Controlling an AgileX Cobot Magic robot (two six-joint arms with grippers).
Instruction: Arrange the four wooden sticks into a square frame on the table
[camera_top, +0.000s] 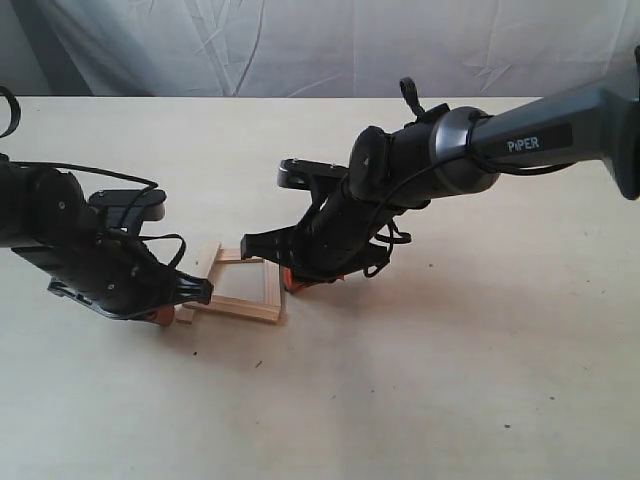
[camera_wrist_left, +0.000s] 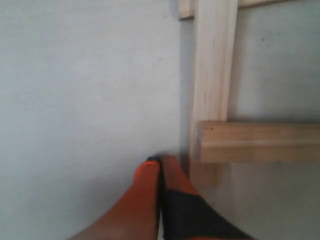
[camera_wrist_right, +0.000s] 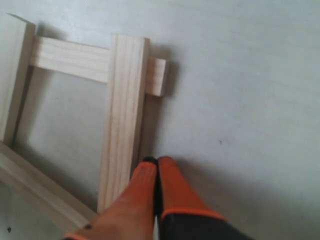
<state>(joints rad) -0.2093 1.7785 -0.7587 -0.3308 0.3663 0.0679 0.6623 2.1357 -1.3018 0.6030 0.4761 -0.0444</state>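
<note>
While the square frame (camera_top: 240, 307) sits a touch left of centre on the table (camera_top: 450, 380), all four wooden sticks (camera_wrist_right: 124, 115) are down and crossing at the corners. Ends overhang and one strip lies over the next, so it's a square, but a slightly crooked one.

Now the arms, one on each side of it. Left gripper (camera_wrist_left: 160, 167): fingers pressed tight together with nothing between them, tips down at the table just beside the outer edge of the left-hand stick, close to the corner where another strip lies across it. Right gripper (camera_wrist_right: 157, 167): same story, fingers closed on nothing, tips just beside the outer edge of the right-hand stick. Whether they actually touch the wood, I can't tell.

Why closed? My read is that a closed pair of fingers makes one blunt pusher, good for nudging a flat strip sideways without lifting it. One on each flank lets the frame be squared from both sides.

This looks like the fine-tuning end of the job, with the pieces placed and only the corners to true up. The risk is that too hard a push slides the stacked strips off each other.
</note>
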